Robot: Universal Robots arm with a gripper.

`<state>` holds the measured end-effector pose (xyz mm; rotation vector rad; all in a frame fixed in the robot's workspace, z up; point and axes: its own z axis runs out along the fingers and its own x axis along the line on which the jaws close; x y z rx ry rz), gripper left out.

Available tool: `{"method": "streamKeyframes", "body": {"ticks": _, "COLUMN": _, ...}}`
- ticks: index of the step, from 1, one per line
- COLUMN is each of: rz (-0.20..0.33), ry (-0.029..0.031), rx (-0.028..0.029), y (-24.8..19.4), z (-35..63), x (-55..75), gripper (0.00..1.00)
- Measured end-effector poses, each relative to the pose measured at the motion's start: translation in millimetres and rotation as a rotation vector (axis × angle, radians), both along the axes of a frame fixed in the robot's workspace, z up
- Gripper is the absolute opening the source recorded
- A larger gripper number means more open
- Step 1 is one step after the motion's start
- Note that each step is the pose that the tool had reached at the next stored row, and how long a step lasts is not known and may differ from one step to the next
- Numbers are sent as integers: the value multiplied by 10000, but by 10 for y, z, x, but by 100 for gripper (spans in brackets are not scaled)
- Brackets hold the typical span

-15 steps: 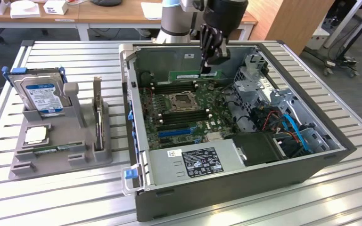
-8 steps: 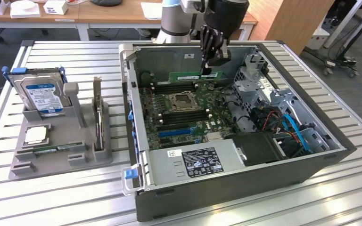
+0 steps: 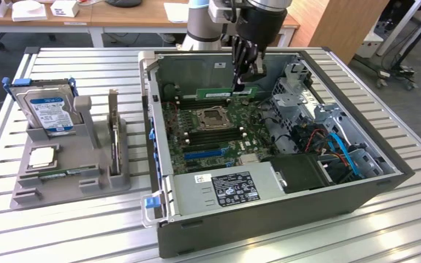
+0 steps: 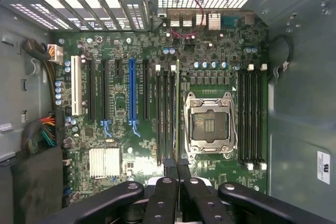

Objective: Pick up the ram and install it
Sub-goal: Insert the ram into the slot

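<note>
One ram (image 3: 218, 93) is shown clamped at its upper edge by the gripper (image 3: 240, 85), over the motherboard (image 3: 218, 137) inside the open computer case (image 3: 269, 219); light, stiff and fragile, it is judged best pinched mid-length, clear of chips.

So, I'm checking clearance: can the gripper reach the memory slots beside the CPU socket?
Probably yes. The gripper, shut on the ram, hangs inside the open case right over the memory slots beside the CPU socket. No cable or card crosses them.
</note>
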<state>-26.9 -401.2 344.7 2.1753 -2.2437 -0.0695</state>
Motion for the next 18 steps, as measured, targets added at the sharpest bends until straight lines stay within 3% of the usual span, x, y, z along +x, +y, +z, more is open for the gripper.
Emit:
{"method": "streamKeyframes", "body": {"ticks": 8, "rz": -1, "ry": 0, "rx": -1, "y": 0, "z": -99, "x": 0, "gripper": 11}}
{"method": "streamKeyframes", "body": {"ticks": 12, "rz": -1, "ry": 1, "rx": -2, "y": -1, "z": -104, "x": 0, "gripper": 11}}
{"method": "streamKeyframes", "body": {"ticks": 18, "rz": -1, "ry": -1, "rx": 0, "y": -64, "z": -107, "x": -1, "gripper": 11}}
